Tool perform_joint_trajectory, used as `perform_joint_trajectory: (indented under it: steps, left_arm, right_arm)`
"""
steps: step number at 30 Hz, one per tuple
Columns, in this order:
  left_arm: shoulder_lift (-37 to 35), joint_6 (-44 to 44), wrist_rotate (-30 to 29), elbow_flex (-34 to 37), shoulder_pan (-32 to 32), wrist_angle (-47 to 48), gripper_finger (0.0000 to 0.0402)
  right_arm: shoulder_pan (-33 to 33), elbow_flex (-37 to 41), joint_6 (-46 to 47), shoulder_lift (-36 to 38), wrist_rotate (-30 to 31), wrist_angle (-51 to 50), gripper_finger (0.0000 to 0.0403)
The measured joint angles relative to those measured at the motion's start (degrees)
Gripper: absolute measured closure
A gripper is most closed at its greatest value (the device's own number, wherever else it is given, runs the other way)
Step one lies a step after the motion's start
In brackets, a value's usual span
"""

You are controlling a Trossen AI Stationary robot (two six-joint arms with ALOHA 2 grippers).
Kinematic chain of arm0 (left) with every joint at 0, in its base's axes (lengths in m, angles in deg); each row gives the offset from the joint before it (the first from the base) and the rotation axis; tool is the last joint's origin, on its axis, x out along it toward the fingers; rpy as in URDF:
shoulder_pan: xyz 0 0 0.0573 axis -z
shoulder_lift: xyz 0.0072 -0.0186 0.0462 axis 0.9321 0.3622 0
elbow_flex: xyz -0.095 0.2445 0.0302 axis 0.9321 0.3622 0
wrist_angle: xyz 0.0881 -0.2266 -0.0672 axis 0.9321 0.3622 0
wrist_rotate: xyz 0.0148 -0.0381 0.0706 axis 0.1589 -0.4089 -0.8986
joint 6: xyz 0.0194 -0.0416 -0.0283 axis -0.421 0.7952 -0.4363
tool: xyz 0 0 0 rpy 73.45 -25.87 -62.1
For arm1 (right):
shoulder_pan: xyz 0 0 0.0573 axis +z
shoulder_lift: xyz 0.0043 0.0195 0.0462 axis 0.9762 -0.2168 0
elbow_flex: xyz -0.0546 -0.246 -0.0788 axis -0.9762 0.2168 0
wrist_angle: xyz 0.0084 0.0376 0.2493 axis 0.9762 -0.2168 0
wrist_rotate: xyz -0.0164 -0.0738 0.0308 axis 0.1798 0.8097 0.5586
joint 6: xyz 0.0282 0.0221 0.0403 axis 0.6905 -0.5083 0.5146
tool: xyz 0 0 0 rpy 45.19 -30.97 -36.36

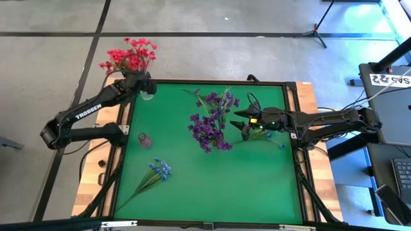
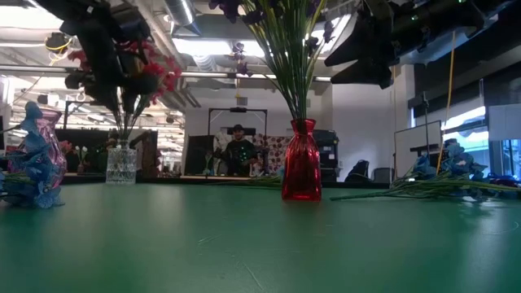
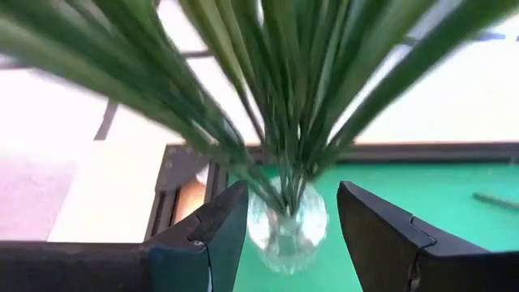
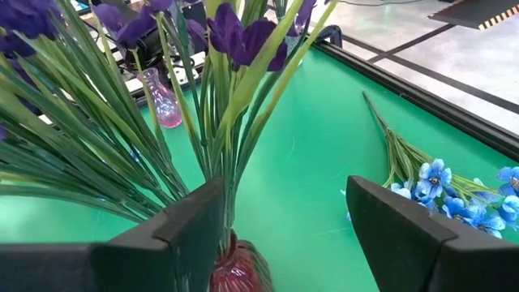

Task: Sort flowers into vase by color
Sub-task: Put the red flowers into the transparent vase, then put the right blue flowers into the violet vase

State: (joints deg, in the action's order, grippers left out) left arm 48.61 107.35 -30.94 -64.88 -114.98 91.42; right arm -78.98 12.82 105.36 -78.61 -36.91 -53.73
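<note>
Purple flowers (image 4: 235,36) above right claw (image 4: 280,223)

The table's green mat (image 1: 212,179) looks matt and smooth, framed by a dark rail over pale bare wood (image 1: 87,192). The clear vase (image 3: 285,231) is faceted glass, catching light; the red vase (image 2: 302,172) is glossy glass, as is the small pink vase (image 4: 165,101). The purple flowers (image 4: 243,36) look like soft cloth on plastic stems. Left gripper fingers (image 3: 215,235) are matt dark plastic.
</note>
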Motion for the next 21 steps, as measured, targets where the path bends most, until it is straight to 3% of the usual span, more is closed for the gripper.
perform_joint_trajectory:
  steps: [7, 12, 21]
  left_arm:
    - [-0.3, 2.3, 6.2, 0.0, 1.3, 1.9, 0.0215]
    - [-2.0, 4.6, 6.8, 0.0, 4.9, 4.3, 0.0215]
    - [-9.0, 9.2, 8.0, 0.0, 20.5, 7.7, 0.0216]
  right_arm:
    - [0.0, 0.0, 0.0, 0.0, 0.0, -1.0, 0.0145]
    - [0.0, 0.0, 0.0, 0.0, -0.6, -1.4, 0.0145]
    - [0.0, 0.0, -0.1, 0.0, 0.1, -1.6, 0.0145]
